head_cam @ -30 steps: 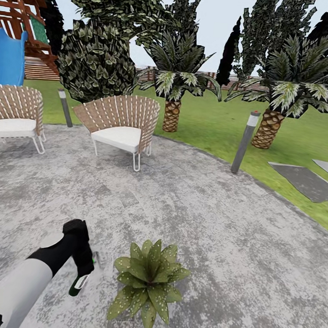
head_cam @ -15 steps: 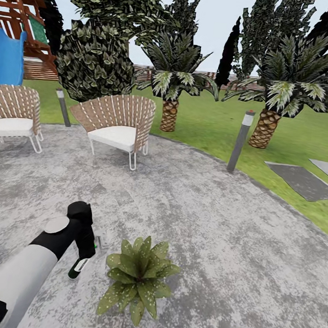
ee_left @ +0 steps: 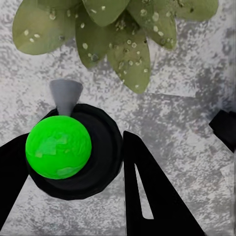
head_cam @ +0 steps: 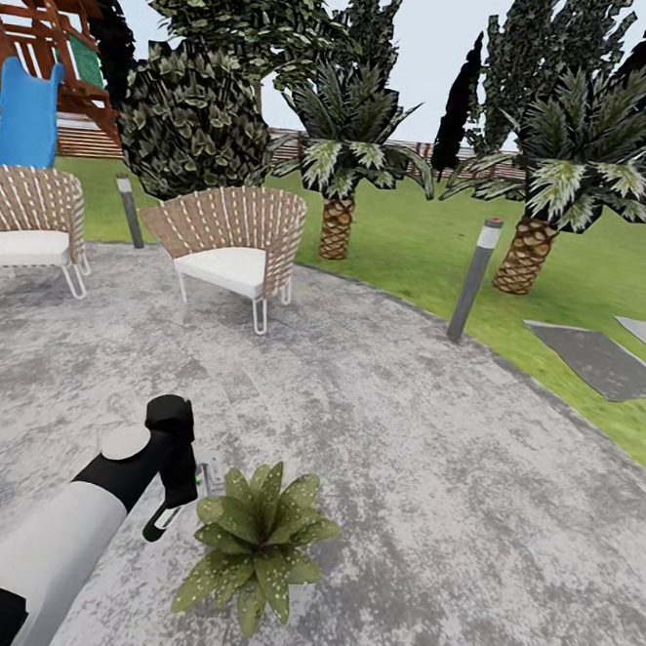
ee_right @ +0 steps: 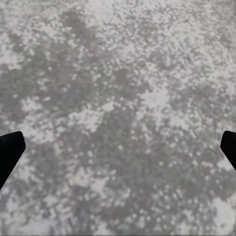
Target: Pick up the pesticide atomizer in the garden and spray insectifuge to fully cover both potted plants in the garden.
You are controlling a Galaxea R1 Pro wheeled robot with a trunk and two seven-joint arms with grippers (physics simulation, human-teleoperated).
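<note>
While our left gripper [ee_left: 73,162] clamps the pesticide atomizer [head_cam: 162,520] just beside the potted plant [head_cam: 253,540] on the patio [head_cam: 429,450], we judge the spray will cover best if we aim the grey nozzle [ee_left: 65,96] squarely over the rosette and sweep across every leaf. Only the left wrist view reveals the nozzle already pointing at the speckled leaves. Our right gripper [ee_right: 118,147] hangs spread wide over bare stone, holding nothing
</note>
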